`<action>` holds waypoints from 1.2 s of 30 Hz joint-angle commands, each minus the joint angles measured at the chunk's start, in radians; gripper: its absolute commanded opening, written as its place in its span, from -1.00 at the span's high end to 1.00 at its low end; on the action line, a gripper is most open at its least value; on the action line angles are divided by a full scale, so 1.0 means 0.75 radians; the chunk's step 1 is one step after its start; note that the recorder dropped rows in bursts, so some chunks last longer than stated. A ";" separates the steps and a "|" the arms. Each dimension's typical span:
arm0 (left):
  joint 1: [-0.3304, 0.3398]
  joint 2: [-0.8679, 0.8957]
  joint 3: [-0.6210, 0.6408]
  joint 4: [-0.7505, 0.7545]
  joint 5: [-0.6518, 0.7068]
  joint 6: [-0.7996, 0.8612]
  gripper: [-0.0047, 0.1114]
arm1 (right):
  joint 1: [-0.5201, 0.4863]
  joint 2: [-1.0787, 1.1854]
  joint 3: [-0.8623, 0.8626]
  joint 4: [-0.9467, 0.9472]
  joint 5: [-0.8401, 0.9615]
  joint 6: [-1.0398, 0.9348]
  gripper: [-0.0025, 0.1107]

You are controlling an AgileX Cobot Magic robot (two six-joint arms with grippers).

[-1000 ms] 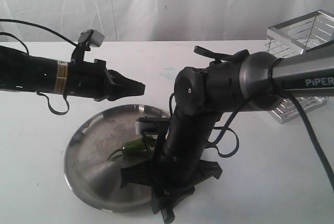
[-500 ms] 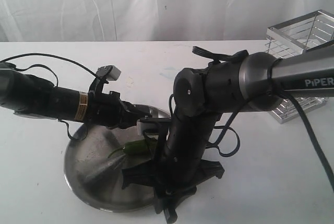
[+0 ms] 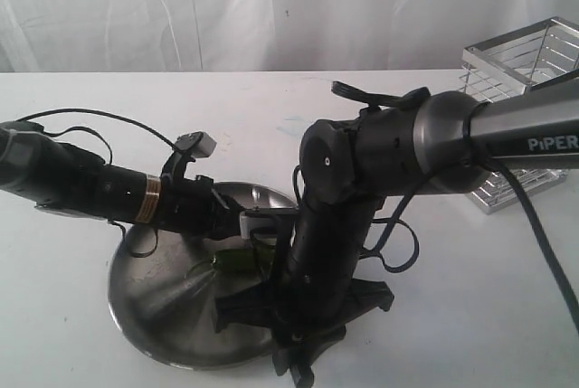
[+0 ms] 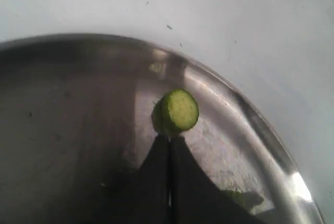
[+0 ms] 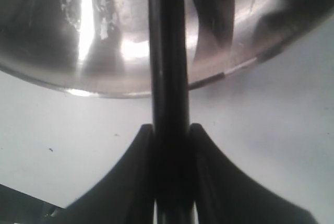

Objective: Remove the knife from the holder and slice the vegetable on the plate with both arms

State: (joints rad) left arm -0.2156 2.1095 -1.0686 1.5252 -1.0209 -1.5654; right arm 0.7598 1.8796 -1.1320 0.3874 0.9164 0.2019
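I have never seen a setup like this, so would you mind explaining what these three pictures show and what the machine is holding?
Two black robot arms work over a white table. The wide picture comes from a separate camera; the other two come from cameras on each arm's wrist. The left gripper, shut and empty, sits over a metal plate, just by a round green cut slice. The right gripper is clamped on a black knife. A green chili lies on the plate, and a chrome wire holder stands at the far right.
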 commanded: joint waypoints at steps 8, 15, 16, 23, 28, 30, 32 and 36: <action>-0.067 0.047 0.014 0.249 0.119 -0.197 0.92 | 0.000 -0.004 0.083 -0.028 -0.033 0.039 0.96; -0.067 0.047 0.014 0.291 0.177 -0.313 0.92 | 0.000 -0.004 0.119 -0.075 -0.046 0.074 0.96; -0.067 0.044 0.014 0.291 0.177 -0.313 0.92 | 0.000 -0.004 0.119 -0.107 -0.048 0.099 0.96; -0.017 -0.074 0.011 0.134 0.104 -0.287 0.92 | 0.000 -0.007 0.116 -0.308 -0.021 0.244 0.96; 0.057 -0.175 0.011 0.070 0.057 -0.275 0.92 | 0.000 -0.007 0.114 -0.308 -0.021 0.244 0.96; 0.071 -0.207 0.011 0.070 0.053 -0.275 0.92 | 0.000 -0.007 0.114 -0.308 -0.021 0.244 0.96; 0.071 -0.223 0.011 0.070 -0.006 -0.275 0.92 | 0.000 -0.007 0.114 -0.308 -0.039 0.223 0.96; 0.071 -0.223 0.011 0.062 -0.087 -0.246 0.92 | 0.000 -0.007 0.114 -0.285 -0.032 0.192 0.96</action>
State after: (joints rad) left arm -0.1634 1.9540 -1.0682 1.5713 -1.0694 -1.7637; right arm 0.7651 1.8748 -1.0525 0.1703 0.8918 0.3708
